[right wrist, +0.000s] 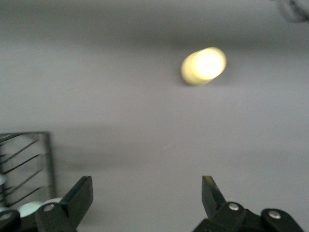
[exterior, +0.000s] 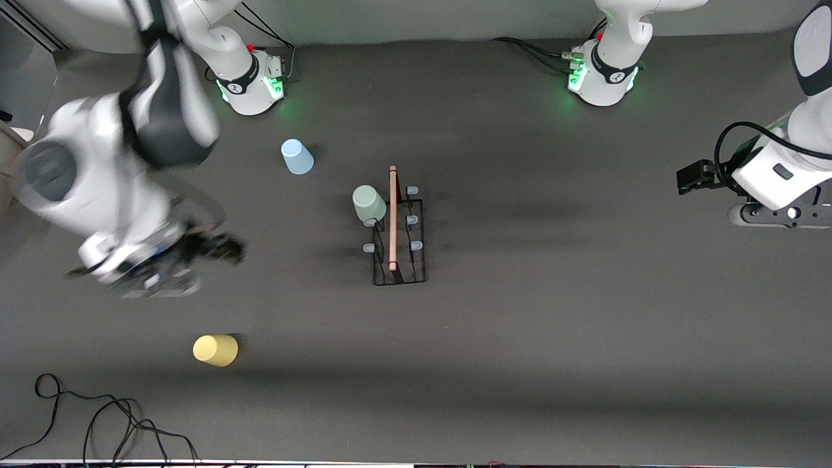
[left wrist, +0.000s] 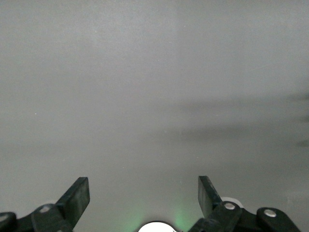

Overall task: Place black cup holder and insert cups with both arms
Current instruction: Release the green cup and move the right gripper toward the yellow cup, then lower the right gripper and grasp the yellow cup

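Observation:
The black cup holder (exterior: 398, 235) stands mid-table, its wooden rod (exterior: 392, 218) along the top. A pale green cup (exterior: 368, 204) sits upside down on one of its pegs. The light blue cup (exterior: 296, 156) stands upside down on the table, farther from the front camera. The yellow cup (exterior: 216, 350) stands upside down nearer the camera, toward the right arm's end. My right gripper (exterior: 159, 281) hangs open and empty over bare table there, and the right wrist view shows the yellow cup (right wrist: 203, 65) and a corner of the holder (right wrist: 26, 164). My left gripper (left wrist: 144, 193) waits open and empty over the left arm's end (exterior: 777, 214).
The two arm bases (exterior: 253, 81) (exterior: 601, 71) stand along the table's edge farthest from the front camera. A loose black cable (exterior: 97, 416) loops on the table by the near edge at the right arm's end.

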Tool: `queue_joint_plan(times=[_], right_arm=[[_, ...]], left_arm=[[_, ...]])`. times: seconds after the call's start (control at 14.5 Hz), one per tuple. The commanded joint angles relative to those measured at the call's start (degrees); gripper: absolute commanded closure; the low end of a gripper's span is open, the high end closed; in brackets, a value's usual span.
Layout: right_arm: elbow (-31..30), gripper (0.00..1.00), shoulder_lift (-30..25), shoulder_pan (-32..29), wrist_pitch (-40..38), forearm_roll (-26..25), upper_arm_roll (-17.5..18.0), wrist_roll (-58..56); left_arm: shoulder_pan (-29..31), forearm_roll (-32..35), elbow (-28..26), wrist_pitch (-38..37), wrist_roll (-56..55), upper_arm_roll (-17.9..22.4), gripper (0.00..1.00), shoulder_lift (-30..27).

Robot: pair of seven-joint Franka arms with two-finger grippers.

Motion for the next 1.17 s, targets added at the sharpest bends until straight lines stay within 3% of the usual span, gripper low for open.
queue_joint_plan(times=[0.0, 0.76, 1.1], right_arm=[[4.0, 0.00, 3.5, -1.0, -0.6, 1.8, -0.7, -3.7], [4.4, 0.00, 3.9, -1.6, 0.2, 1.8, -0.7, -4.6], [6.4, 0.00, 9.4, -7.6, 8.2, 3.0, -0.3, -13.7]], left_arm=[[-0.2, 0.6, -0.8, -0.6, 0.6, 0.0, 0.00, -1.1], [-0.2, 0.6, -0.8, -0.6, 0.6, 0.1, 0.00, -1.1], [-0.1, 0.6, -0.8, -0.6, 0.6, 0.0, 0.00, -1.1]])
